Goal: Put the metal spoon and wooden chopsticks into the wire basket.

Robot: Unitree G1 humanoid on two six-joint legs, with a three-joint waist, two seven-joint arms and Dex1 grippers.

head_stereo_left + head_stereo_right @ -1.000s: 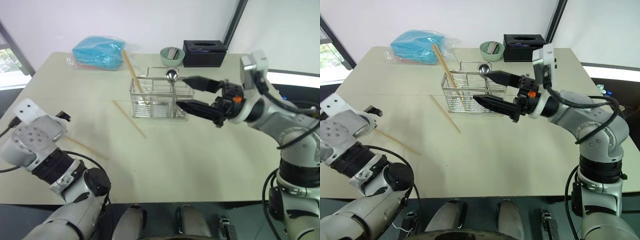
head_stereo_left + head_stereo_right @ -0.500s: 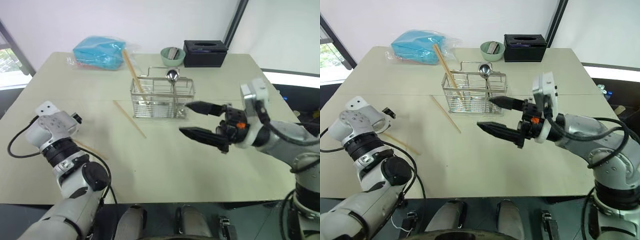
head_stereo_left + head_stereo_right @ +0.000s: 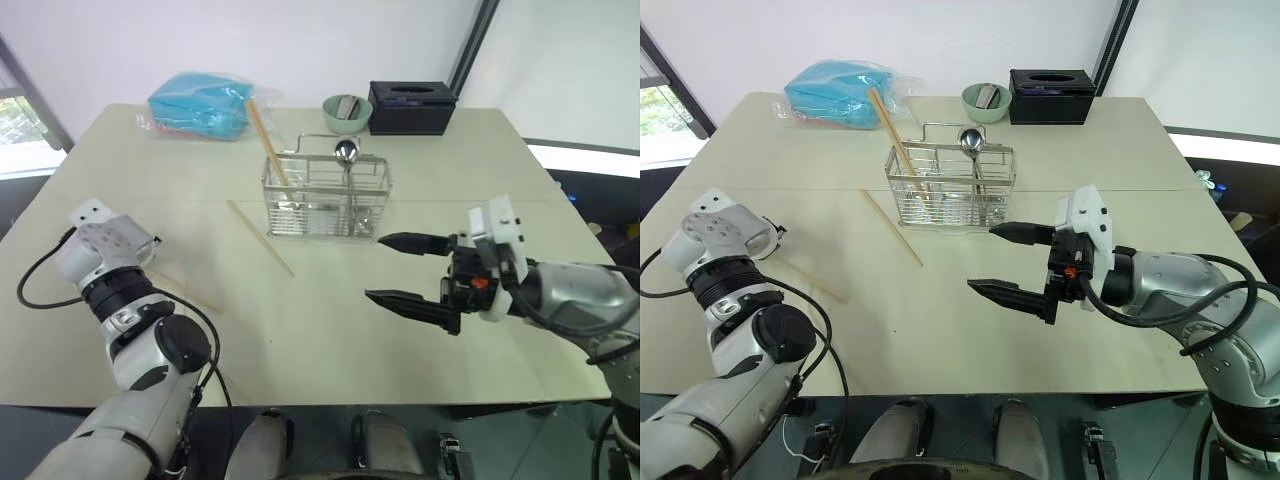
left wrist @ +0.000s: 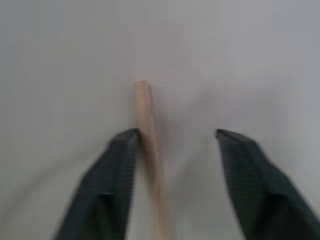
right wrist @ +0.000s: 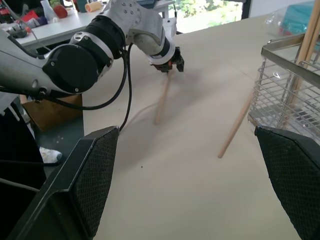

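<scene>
The table [image 3: 330, 330] is carrying the wire basket [image 3: 325, 196] toward its far edge, holding the metal spoon [image 3: 346, 152] and two chopsticks [image 3: 268, 142]. Two wooden chopsticks [image 3: 259, 237] are lying loose. The left gripper [image 4: 175, 137] fingers [image 4: 117, 165] are straddling one near the left edge, one finger touching, not clamped. The right gripper [image 3: 390, 268] fingers are gaping wide, empty.

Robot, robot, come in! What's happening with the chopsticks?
Left gripper around table chopstick, not yet shut. Right gripper open, empty. Spoon and two chopsticks in basket. Nothing blocking.
</scene>
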